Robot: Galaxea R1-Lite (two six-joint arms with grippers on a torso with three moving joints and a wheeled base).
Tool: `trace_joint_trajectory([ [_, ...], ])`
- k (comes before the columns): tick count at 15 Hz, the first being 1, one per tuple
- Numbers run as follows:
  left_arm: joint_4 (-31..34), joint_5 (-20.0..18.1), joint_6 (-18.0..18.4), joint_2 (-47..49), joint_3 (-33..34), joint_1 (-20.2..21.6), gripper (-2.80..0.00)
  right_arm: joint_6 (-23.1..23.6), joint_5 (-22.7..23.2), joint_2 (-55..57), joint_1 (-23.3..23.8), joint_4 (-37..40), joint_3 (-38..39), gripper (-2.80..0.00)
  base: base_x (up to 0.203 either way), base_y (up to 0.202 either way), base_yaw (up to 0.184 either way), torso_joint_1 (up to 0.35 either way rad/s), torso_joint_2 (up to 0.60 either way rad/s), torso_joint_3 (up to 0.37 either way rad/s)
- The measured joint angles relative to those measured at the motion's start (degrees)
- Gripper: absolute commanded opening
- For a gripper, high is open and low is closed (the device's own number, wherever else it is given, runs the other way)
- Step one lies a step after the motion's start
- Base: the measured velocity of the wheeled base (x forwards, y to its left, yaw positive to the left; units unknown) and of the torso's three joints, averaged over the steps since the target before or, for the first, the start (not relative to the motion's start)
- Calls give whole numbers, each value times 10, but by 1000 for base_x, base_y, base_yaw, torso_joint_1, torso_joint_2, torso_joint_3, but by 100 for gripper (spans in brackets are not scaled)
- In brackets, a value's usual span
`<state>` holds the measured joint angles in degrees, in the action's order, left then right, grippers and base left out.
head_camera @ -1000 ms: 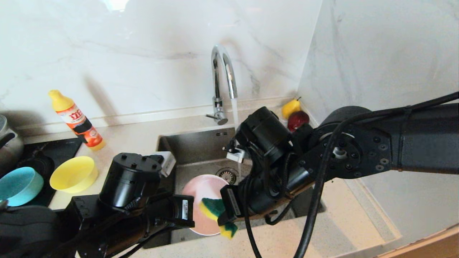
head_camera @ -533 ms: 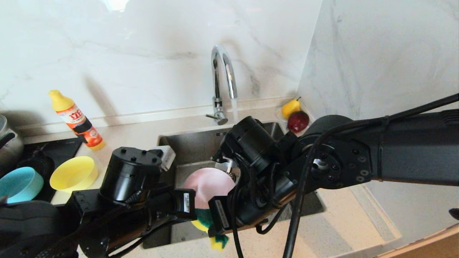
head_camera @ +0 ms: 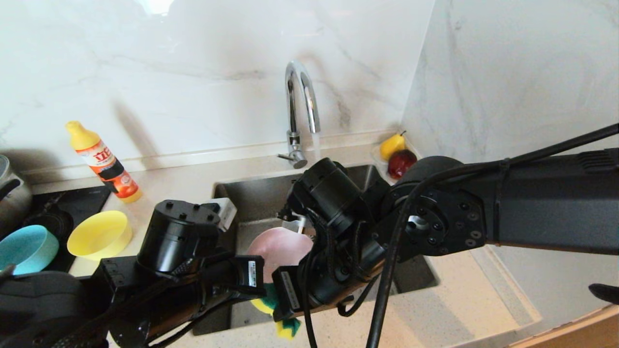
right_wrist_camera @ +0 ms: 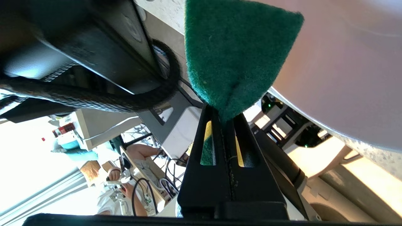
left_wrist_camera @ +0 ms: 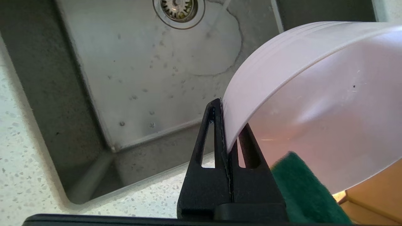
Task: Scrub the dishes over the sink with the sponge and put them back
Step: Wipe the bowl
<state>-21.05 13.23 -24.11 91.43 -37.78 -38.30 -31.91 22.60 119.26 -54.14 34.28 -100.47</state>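
The pale pink bowl [head_camera: 280, 246] hangs tilted over the front of the sink [head_camera: 263, 198]. My left gripper [left_wrist_camera: 227, 131] is shut on its rim, one finger inside and one outside the wall. My right gripper [right_wrist_camera: 224, 116] is shut on the sponge [right_wrist_camera: 235, 56], folding it. The sponge's green face lies against the lower inside of the pink bowl [left_wrist_camera: 314, 94], close beside the left fingers. In the head view the sponge [head_camera: 268, 302] peeks out below both wrists. The yellow bowl [head_camera: 99, 235] and the teal-blue bowl [head_camera: 24, 249] stand on the counter at the left.
Water runs from the arched faucet [head_camera: 300, 111] into the sink near the drain [left_wrist_camera: 179, 9]. A dish-soap bottle [head_camera: 104, 162] stands at the back left, a steel pot [head_camera: 12, 193] at the far left. A pear and an apple [head_camera: 399, 154] sit in the back right corner by the wall.
My right arm has swung left and toward the front, dragging the sponge down across the pink bowl's inside. The left gripper has kept the bowl almost in place.
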Motion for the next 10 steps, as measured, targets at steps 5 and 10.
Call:
trace_joint_trajectory([
  [5, 0, -1, 0, 1, -6, 16, -280, 1, -3, -23, 23, 5, 45, -280, 0, 0, 0, 0, 0, 0],
  [10, 1, -1, 5, -2, -5, 17, -280, 1, -4, -38, 43, 4, 31, -280, 0, 0, 0, 0, 0, 0],
])
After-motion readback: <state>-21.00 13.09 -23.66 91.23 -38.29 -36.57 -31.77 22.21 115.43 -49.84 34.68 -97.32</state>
